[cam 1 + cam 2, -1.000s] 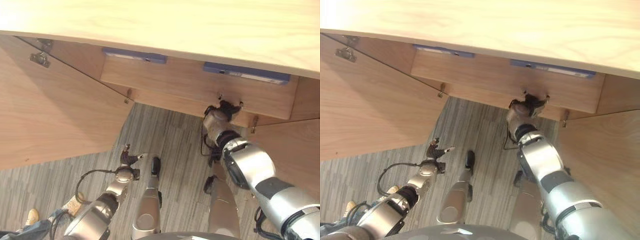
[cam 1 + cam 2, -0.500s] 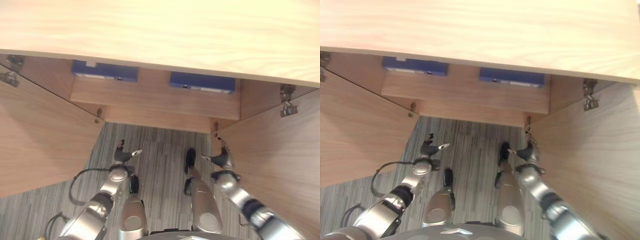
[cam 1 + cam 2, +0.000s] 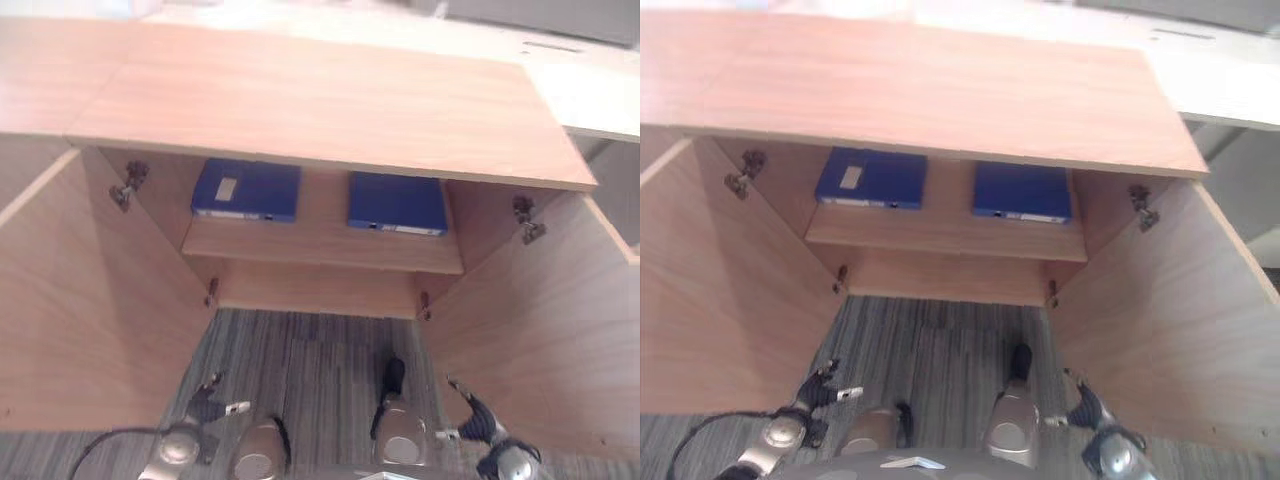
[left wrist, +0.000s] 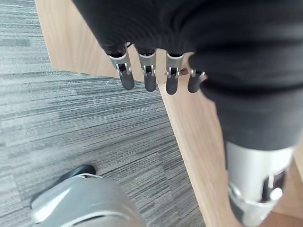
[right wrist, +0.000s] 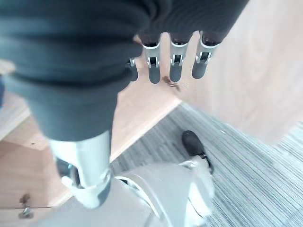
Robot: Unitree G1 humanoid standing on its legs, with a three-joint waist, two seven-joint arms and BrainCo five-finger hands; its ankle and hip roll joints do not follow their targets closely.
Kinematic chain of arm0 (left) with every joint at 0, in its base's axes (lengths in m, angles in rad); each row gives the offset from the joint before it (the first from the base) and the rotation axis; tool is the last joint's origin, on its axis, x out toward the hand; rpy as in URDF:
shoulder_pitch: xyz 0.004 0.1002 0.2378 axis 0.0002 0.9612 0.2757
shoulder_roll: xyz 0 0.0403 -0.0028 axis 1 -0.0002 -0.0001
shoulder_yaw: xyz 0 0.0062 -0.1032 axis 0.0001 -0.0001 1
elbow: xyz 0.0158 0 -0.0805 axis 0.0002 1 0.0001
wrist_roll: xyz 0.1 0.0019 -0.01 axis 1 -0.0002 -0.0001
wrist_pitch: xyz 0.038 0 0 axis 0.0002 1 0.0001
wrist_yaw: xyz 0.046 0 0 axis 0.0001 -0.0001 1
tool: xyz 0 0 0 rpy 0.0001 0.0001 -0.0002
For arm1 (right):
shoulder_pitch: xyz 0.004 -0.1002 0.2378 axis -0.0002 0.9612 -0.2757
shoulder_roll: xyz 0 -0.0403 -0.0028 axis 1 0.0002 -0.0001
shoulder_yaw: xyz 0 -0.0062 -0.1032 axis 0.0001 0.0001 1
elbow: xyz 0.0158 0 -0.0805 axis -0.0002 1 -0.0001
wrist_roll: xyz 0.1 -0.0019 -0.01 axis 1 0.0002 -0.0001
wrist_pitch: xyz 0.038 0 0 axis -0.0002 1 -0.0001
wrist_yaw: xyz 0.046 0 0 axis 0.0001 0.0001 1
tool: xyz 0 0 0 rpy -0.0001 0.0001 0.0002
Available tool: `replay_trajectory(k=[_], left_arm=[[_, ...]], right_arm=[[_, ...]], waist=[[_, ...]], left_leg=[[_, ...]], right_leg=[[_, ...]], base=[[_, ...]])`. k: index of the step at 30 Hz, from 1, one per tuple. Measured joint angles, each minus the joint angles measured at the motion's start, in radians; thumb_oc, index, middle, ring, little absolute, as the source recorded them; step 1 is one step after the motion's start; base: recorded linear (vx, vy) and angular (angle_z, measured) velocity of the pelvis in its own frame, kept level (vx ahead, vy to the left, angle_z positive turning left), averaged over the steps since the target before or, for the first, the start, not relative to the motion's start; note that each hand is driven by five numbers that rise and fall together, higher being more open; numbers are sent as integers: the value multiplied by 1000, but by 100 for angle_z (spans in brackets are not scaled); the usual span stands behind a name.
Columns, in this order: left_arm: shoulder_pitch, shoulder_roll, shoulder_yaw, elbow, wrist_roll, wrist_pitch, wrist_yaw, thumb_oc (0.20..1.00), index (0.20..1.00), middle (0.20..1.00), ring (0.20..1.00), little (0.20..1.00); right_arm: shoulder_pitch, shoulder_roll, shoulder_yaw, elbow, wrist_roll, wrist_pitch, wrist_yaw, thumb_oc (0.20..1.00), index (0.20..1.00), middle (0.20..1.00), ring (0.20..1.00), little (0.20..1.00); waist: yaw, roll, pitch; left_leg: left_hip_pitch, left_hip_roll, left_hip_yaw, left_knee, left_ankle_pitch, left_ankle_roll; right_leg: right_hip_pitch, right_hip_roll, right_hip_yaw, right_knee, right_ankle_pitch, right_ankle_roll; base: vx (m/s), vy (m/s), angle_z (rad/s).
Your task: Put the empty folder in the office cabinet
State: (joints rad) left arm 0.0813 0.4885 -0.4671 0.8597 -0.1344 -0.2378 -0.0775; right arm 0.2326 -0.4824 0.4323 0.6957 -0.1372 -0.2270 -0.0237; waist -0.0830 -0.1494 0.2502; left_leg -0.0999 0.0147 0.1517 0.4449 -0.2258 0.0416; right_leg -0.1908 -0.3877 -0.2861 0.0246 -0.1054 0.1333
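**Q:** Hands first, since they are nearest: what are they doing?

**A:** Both hang low in front of the cabinet (image 3: 330, 110), over the grey striped floor (image 3: 310, 360). The left hand (image 3: 207, 408) sits below the open left door (image 3: 80, 300); its wrist view shows its fingers (image 4: 147, 75) hanging fairly straight and loose, with nothing between them. The right hand (image 3: 478, 422) is below the open right door (image 3: 540, 330); its fingers (image 5: 175, 66) also hang relaxed and empty.

**Q:** So neither hand carries a folder?

**A:** Neither. Farther in, on the cabinet's shelf (image 3: 320, 245), two blue folders lie flat. The left folder (image 3: 247, 189) rests toward the left side of the shelf, and the right folder (image 3: 396, 203) lies beside it, with a gap of bare wood between them.

**Q:** Which one is the empty folder?

**A:** I cannot tell from these views; both look alike, though the left one has a pale label on top.

**Q:** How far along is the task, then?

**A:** I judge the placing step as done, since both folders rest inside the cabinet and both hands are free and well apart from the shelf. The doors stand wide open. If closing them counts, that is what is left.
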Motion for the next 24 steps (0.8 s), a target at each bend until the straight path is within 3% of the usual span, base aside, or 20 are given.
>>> replay_trajectory(k=[1, 2, 4, 6, 8, 9, 10, 12, 14, 17, 19, 22, 23, 24], left_arm=[[-9, 61, -50, -6, 84, -34, 24, 1000, 1000, 1000, 1000, 1000], [-31, 57, -33, 17, 95, -27, 59, 1000, 1000, 1000, 1000, 1000], [-58, 37, -10, 52, 262, -59, 159, 1000, 1000, 1000, 1000, 1000], [-78, -30, -4, 95, 339, -78, 202, 1000, 1000, 1000, 1000, 1000], [-74, -111, 8, 190, 339, -66, 205, 1000, 1000, 1000, 1000, 1000], [-68, -121, -11, 188, 366, -71, 201, 1000, 1000, 1000, 1000, 1000], [-65, -152, -23, 186, 377, -54, 216, 1000, 1000, 1000, 1000, 1000], [-59, -182, -21, 178, 377, -49, 225, 1000, 1000, 1000, 1000, 1000], [-36, -227, -19, 141, 379, -57, 225, 1000, 1000, 1000, 1000, 1000], [-59, -255, 1, 152, 375, -50, 235, 1000, 1000, 1000, 1000, 1000], [-43, -256, 30, 162, 371, -43, 255, 1000, 1000, 1000, 1000, 1000], [-42, -243, 41, 163, 347, -30, 261, 1000, 1000, 1000, 1000, 1000], [-49, -246, 43, 172, 332, -30, 263, 1000, 1000, 1000, 1000, 1000], [-72, -252, 42, 204, 325, -29, 263, 1000, 1000, 1000, 1000, 1000]], right_arm=[[26, -6, -6, -19, 2, 0, 18, 1000, 1000, 1000, 1000, 1000], [55, -35, -10, -89, 2, -3, 27, 1000, 1000, 1000, 1000, 1000], [60, -16, -40, -48, 11, -58, 23, 1000, 1000, 1000, 1000, 1000], [63, 26, -67, -1, 24, -59, 0, 1000, 1000, 1000, 1000, 1000], [65, 87, -97, 59, 24, -58, -28, 1000, 1000, 1000, 1000, 1000], [76, 120, -115, 77, 30, -59, -41, 1000, 1000, 1000, 1000, 1000], [75, 158, -133, 105, 34, -52, -71, 1000, 1000, 1000, 1000, 1000], [69, 161, -149, 105, 41, -50, -101, 1000, 1000, 1000, 1000, 1000], [56, 175, -156, 147, 41, -53, -145, 1000, 1000, 1000, 1000, 1000], [63, 173, -158, 175, 65, -34, -171, 1000, 1000, 1000, 1000, 1000], [34, 176, -168, 172, 83, -28, -207, 1000, 1000, 1000, 1000, 1000], [-19, 178, -171, 211, 111, -22, -229, 1000, 1000, 1000, 1000, 1000], [-91, 174, -178, 273, 142, -8, -241, 1000, 1000, 1000, 1000, 1000], [-162, 174, -176, 325, 167, -4, -248, 1000, 1000, 1000, 1000, 1000]], waist=[[15, 6, -15], [6, 28, -41], [12, 74, -85], [4, 65, -106], [13, 54, -119], [6, 27, -132], [13, 35, -134], [18, 54, -135], [4, 74, -160], [-15, 128, -203], [-4, 162, -242], [-3, 168, -253], [18, 195, -265], [31, 193, -262]], left_leg=[[29, 21, 41, -52, 24, -4], [45, 40, 58, -111, 55, -4], [118, 73, 108, -329, 188, -6], [165, 71, 147, -441, 255, -12], [162, 79, 173, -476, 281, -31], [160, 79, 179, -474, 283, -52], [149, 94, 180, -471, 280, -58], [140, 97, 152, -478, 277, -60], [145, 105, 150, -508, 302, -97], [131, 140, 157, -506, 306, -109], [105, 173, 191, -517, 311, -120], [116, 179, 188, -520, 307, -125], [110, 202, 200, -523, 308, -126], [105, 214, 199, -516, 309, -127]], right_leg=[[-54, 5, 1, 92, 31, 9], [-90, 21, 3, 194, 59, 22], [-114, 74, 26, 399, 61, 33], [-71, 73, 52, 486, 42, 52], [50, 70, 50, 439, 36, 61], [129, 85, 30, 346, 69, 52], [146, 127, 11, 267, 74, 42], [140, 148, 26, 234, 86, 29], [176, 175, 59, 107, 62, 20], [162, 211, 70, 58, 66, 16], [132, 240, 87, 41, 72, 9], [121, 251, 80, 31, 89, -9], [127, 272, 86, 14, 92, -8], [111, 278, 89, 50, 92, -22]], base=[[-223, 159, -85], [-239, 134, -77], [-197, 83, -77], [-140, 31, -70], [-113, -16, -61], [-80, -37, -76], [-43, -40, -82], [-12, -35, -64], [-23, -106, -56], [-34, -172, -27], [18, -120, -49], [39, -155, -22], [46, -189, -28], [24, -84, -29]])
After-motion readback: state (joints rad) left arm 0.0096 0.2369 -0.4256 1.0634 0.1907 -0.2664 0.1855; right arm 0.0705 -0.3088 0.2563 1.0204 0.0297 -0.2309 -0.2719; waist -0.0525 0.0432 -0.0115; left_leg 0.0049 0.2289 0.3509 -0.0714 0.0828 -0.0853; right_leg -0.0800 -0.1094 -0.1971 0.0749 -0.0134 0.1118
